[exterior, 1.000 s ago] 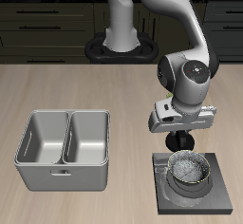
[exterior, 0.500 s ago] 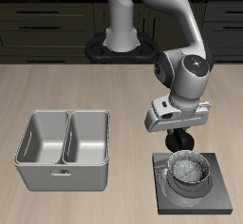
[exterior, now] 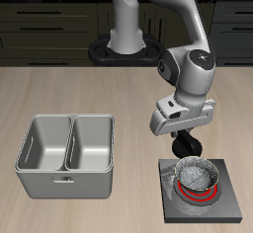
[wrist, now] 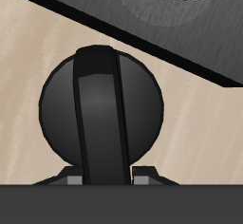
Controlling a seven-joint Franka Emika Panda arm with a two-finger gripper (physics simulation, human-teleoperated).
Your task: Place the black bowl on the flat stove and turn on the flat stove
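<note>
1. The claw (exterior: 185, 143) is clamped on the stove knob (wrist: 99, 112), evidently to turn it.
2. The black bowl (exterior: 198, 176) sits on the flat stove (exterior: 228, 203); its burner ring (exterior: 188, 193) glows red.
3. The steel caddy (exterior: 65, 156) stands apart on the table (exterior: 59, 89).

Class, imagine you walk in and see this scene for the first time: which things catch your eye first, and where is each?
A red ring glows on the flat stove near the table's front edge, right around the black bowl sitting on it. Just behind the stove, the gripper hangs low at the round stove knob. Across the table stands a grey two-compartment caddy.
</note>
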